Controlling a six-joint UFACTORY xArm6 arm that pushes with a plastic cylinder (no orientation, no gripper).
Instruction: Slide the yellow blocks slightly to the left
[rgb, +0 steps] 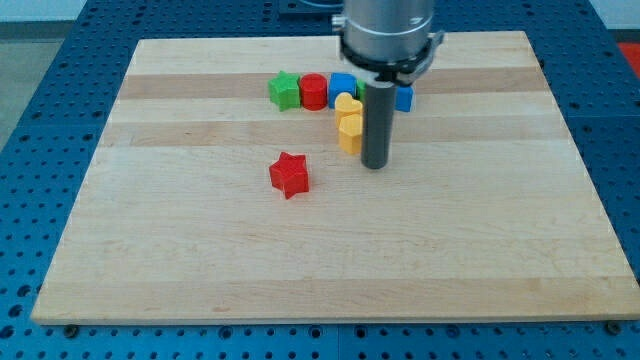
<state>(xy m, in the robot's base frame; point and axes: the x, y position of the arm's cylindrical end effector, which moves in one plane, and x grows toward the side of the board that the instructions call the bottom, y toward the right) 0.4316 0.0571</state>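
A: Where are the yellow blocks?

B: There are two. The upper yellow block (347, 105) has a rounded, heart-like outline, and the lower yellow block (350, 132) sits touching it directly below, so they form a short column a little to the right of the board's centre, toward the view's top.

A: And my tip?

B: My tip (375, 165) rests on the wooden board (200, 250) just to the right of the lower yellow block, at about the level of its bottom edge. The dark rod rises right beside the column; whether it actually touches the yellow I cannot tell.

A: Any pincer state to report?

B: The arm carries only the rod, so there is nothing released or clenched to report.

A: What surrounds the yellows?

B: A row sits just above them. From the view's left: a green star-shaped block (284, 90), a red cylinder (314, 91) touching it, then a blue block (342, 84) right above the upper yellow one. Another blue block (404, 97) peeks out to the right of the rod, mostly hidden. A red star-shaped block (290, 175) lies alone, lower left of the yellows and well apart from the row.

A: And beyond the board?

B: A blue perforated table (60, 90).
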